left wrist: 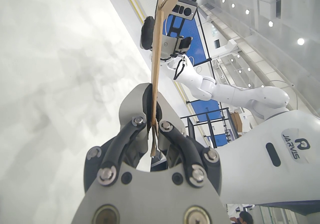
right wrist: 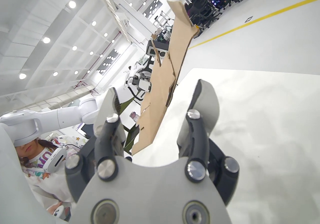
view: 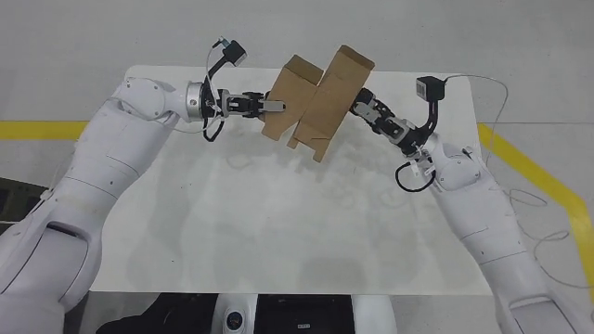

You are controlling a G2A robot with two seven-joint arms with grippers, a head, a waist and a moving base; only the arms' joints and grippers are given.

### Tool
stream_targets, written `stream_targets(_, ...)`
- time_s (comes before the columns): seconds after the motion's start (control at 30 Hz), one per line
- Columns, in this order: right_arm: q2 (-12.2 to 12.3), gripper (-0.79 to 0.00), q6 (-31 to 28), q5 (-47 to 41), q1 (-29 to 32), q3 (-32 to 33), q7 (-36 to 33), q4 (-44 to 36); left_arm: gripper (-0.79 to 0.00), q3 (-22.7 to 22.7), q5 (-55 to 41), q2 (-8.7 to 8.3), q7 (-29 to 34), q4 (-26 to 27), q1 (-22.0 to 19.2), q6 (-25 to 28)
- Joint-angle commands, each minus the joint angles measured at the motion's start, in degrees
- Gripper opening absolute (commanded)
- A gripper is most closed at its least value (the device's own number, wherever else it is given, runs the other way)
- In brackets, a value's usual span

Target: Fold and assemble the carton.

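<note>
Top view has the carton (view: 316,102) up in the air over the far half of the tabletop (view: 278,232). It is a flat brown blank with its flaps fanning out, not a box by any stretch. From where I stand this looks like the early opening-out step: the sheet is lifted and presented between the two arms, and no panel is squared up or tucked. The left pincer (view: 276,105) sits over the tabletop's far left part with its forearm nearly level. The left wrist view shows it clamped tight on one edge of the cardboard, the sheet running edge-on straight away from its fingers (left wrist: 132,107). The right pincer (view: 360,102) sits over the far right part, its arm angled in from the tabletop's right side. In the right wrist view its jaws stand wide apart with the cardboard passing between them, and I can't see either pad touching it. I'd judge the next move needs that right pincer to close on the opposite panel. Then the two arms would work against each other so the creases pop open, with the left grip firm enough not to slip.
</note>
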State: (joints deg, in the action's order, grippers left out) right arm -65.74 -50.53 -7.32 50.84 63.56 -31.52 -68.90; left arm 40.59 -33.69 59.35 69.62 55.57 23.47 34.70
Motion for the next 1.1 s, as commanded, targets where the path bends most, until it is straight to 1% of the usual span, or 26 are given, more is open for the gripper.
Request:
stream_targets(0.0,0.46,0.000,1.98,-1.04,0.64,0.51,-3.51,-1.43,-0.785,0.10,0.81,-0.32,1.51,0.58,-0.16,-1.55)
stream_targets(0.1,1.57,0.000,6.87,-4.02,1.18,2.01,-11.95,-3.43,-0.785,0.33,0.86,-1.03,4.16,2.06,0.04,-4.19)
stream_targets(0.17,2.26,0.000,9.20,-8.17,2.02,3.30,-17.38,-4.92,-0.785,0.53,1.19,-1.67,5.51,3.34,0.25,-5.53)
stream_targets(0.27,3.42,0.000,13.76,-11.05,2.78,5.35,-26.03,-5.24,-0.785,0.82,0.68,-2.78,7.61,5.61,0.91,-7.63)
stream_targets(0.37,4.28,0.000,16.49,-11.99,3.36,7.13,-31.29,-4.43,-0.785,1.09,-0.29,-3.83,9.32,7.30,1.57,-9.34)
stream_targets(0.5,4.49,0.000,15.14,-12.49,4.15,7.37,-32.24,-3.34,-0.785,1.26,-3.36,-4.85,11.93,9.10,2.85,-11.95)
stream_targets(0.6,4.10,0.000,11.92,-14.67,4.29,6.17,-31.64,-2.20,-0.785,1.07,-3.43,-5.42,12.76,10.70,3.59,-12.78)
stream_targets(0.7,3.55,0.000,10.41,-17.09,3.59,4.01,-32.64,-1.47,-0.785,0.37,-3.27,-5.82,13.69,12.43,4.32,-13.71)
stream_targets(0.83,3.29,0.000,10.82,-17.78,2.27,1.97,-33.05,-0.87,-0.785,-0.84,-2.19,-6.22,14.01,13.60,4.82,-14.02)
stream_targets(1.07,3.11,0.000,11.45,-18.09,1.24,-1.15,-33.68,-0.14,-0.785,-3.01,-2.69,-6.34,14.37,14.60,4.70,-14.39)
